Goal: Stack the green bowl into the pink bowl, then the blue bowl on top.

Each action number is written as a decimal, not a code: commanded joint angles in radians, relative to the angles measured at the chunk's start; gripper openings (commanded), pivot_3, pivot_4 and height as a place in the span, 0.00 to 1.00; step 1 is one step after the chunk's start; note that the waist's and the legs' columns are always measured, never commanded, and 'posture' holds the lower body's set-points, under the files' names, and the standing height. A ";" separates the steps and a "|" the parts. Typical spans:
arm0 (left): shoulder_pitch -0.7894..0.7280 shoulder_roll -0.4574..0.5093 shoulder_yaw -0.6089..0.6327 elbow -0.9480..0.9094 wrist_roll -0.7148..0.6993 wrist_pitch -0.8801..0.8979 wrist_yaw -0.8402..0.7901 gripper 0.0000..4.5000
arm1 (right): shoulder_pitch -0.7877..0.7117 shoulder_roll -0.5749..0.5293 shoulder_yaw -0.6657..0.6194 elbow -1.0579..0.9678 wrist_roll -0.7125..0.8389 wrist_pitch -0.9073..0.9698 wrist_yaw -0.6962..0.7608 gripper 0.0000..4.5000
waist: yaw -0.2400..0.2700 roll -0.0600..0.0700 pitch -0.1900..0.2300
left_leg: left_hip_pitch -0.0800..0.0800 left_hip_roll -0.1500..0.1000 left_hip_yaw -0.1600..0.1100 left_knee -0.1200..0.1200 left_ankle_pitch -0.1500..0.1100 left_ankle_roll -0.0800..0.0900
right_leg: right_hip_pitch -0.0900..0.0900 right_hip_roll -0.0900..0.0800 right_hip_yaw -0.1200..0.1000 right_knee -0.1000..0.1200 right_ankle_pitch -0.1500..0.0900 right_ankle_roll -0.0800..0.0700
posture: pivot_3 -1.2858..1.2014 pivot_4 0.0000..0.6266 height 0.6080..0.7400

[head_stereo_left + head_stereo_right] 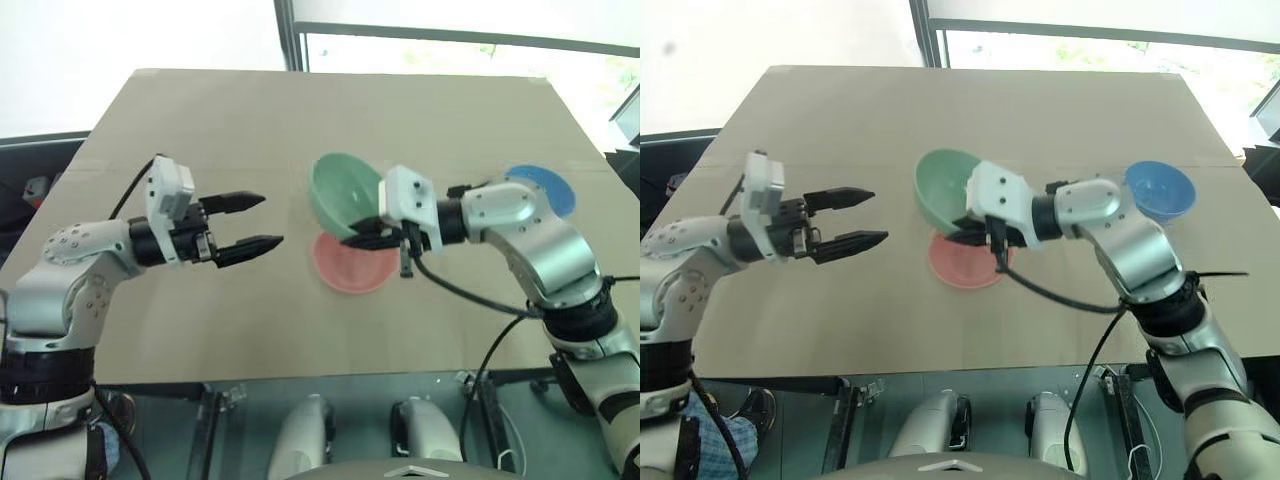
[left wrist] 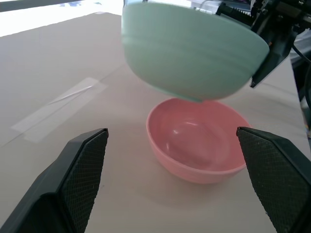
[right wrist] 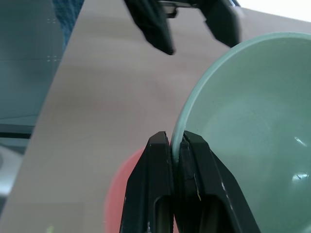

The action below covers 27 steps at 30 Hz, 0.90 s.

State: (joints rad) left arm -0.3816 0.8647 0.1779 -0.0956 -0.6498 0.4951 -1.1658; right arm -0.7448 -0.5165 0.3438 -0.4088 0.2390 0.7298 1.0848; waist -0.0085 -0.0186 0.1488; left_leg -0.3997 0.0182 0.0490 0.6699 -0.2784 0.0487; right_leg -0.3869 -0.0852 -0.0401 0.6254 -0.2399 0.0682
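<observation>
Your right fingers (image 3: 176, 145) pinch the green bowl's (image 1: 343, 193) rim, holding it tilted above the pink bowl (image 1: 352, 265), while your left fingers (image 1: 262, 220) stand spread and empty.

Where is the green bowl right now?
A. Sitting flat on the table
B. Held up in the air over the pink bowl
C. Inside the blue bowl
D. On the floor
B: the right gripper pinches the green bowl by its rim, tilted, above the pink bowl, not touching it.
</observation>
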 commanded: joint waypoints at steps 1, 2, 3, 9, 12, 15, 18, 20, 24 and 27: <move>-0.054 0.001 -0.016 0.035 0.022 -0.037 -0.043 1.00 | 0.003 -0.029 -0.003 -0.084 0.022 0.037 -0.018 0.02 | -0.002 0.000 0.000 | 0.000 0.000 0.000 0.000 0.000 0.000 | 0.000 0.000 0.000 0.000 0.000 0.000 | 0.52 0.24 1.00; -0.068 0.001 -0.023 0.048 0.025 -0.039 -0.055 1.00 | 0.007 -0.037 0.000 -0.091 0.031 0.049 -0.017 0.02 | -0.002 0.000 0.000 | 0.000 0.000 0.000 0.000 0.000 0.000 | 0.000 0.000 0.000 0.000 0.000 0.000 | 0.52 0.24 1.00; -0.079 0.000 -0.029 0.058 0.029 -0.040 -0.064 1.00 | 0.009 -0.043 0.002 -0.097 0.038 0.059 -0.016 0.02 | -0.002 0.000 0.000 | 0.000 0.000 0.000 0.000 0.000 0.000 | 0.000 0.000 0.000 0.000 0.000 0.000 | 0.52 0.24 1.00; -0.125 0.006 -0.054 0.118 0.057 -0.051 -0.128 1.00 | 0.006 -0.055 0.014 -0.096 0.055 0.063 -0.024 0.50 | -0.003 0.000 0.000 | 0.000 0.001 0.000 0.000 0.000 0.000 | 0.000 0.001 0.000 0.000 0.000 0.000 | 0.52 0.24 1.00; -0.142 0.004 -0.065 0.131 0.069 -0.057 -0.145 1.00 | 0.015 -0.053 -0.007 -0.096 0.059 0.086 -0.065 0.77 | -0.001 0.000 0.000 | 0.000 0.001 0.000 0.000 0.000 0.000 | 0.000 0.001 0.000 0.000 0.000 0.000 | 0.52 0.24 1.00; -0.153 -0.002 -0.066 0.117 0.065 -0.045 -0.149 1.00 | 0.008 -0.084 -0.047 -0.065 0.034 0.098 -0.115 0.93 | -0.001 0.000 0.000 | 0.000 0.001 0.000 0.000 0.000 0.000 | 0.000 0.000 0.000 0.000 0.000 0.000 | 0.52 0.24 1.00; -0.176 -0.023 -0.064 0.099 0.041 -0.016 -0.137 1.00 | 0.002 -0.162 -0.105 0.034 -0.006 0.055 -0.138 0.93 | 0.005 -0.001 0.000 | -0.001 0.002 -0.001 0.001 0.000 0.001 | 0.000 0.000 0.000 0.000 0.000 0.000 | 0.52 0.24 1.00; -0.189 -0.039 -0.073 0.082 0.039 -0.009 -0.130 1.00 | 0.013 -0.227 -0.132 0.118 -0.043 -0.002 -0.143 0.93 | 0.007 -0.001 0.000 | -0.001 0.002 0.000 0.002 0.000 0.001 | 0.000 0.000 0.000 0.000 0.000 0.000 | 0.52 0.24 1.00; -0.206 -0.073 -0.084 0.036 0.024 0.021 -0.114 1.00 | 0.063 -0.336 -0.178 0.242 -0.076 -0.121 -0.112 0.93 | 0.014 -0.001 0.000 | -0.001 0.001 0.000 0.002 -0.001 0.001 | 0.000 0.000 0.000 0.000 0.000 0.000 | 0.52 0.24 1.00; -0.218 -0.094 -0.086 0.009 0.010 0.042 -0.101 1.00 | 0.125 -0.406 -0.219 0.285 -0.092 -0.166 -0.099 0.93 | 0.014 -0.001 0.000 | -0.001 0.001 0.000 0.000 -0.001 0.001 | -0.001 0.000 0.001 -0.001 0.000 0.000 | 0.52 0.24 1.00</move>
State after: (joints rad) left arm -0.5789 0.7723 0.0788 -0.0397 -0.6146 0.5290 -1.2768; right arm -0.6242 -0.8976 0.1772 -0.1250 0.1553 0.6021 0.9768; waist 0.0053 -0.0195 0.1493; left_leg -0.4012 0.0197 0.0493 0.6699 -0.2789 0.0500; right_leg -0.3880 -0.0848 -0.0394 0.6244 -0.2399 0.0683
